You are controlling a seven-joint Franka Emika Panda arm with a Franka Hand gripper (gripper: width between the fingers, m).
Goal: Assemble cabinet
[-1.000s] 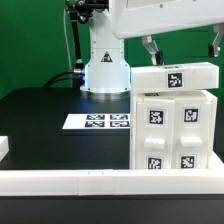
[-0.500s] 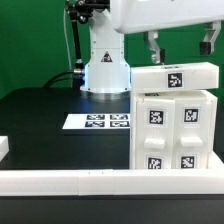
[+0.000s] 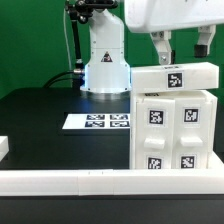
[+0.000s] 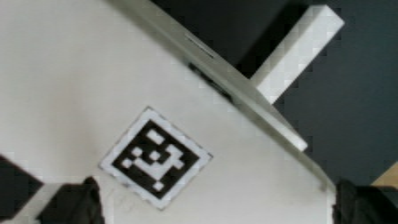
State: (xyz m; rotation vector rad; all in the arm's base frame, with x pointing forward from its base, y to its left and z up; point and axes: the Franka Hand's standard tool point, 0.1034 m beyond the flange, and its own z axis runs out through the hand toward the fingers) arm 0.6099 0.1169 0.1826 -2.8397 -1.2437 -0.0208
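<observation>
the large white boxy cabinet (image 3: 172, 120) stood at the exterior view's right, behind the long low white rail (image 3: 100, 182). the gripper (image 3: 184, 50) hovered above its tagged top slab, jaws apart; a centred, square descent seemed wise.

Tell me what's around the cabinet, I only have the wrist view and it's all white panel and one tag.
Observer: In the exterior view the cabinet stands upright on the black table, at that view's right, with a white slab on top.
Operator: Where's the pincer relative to it?
Observer: The pincer hangs above the top slab, its fingers spread wide and holding nothing.
Operator: Anything else on the table?
Observer: The marker board lies flat beside the cabinet, on the exterior view's left of it, and a long low white rail runs across the front.
</observation>
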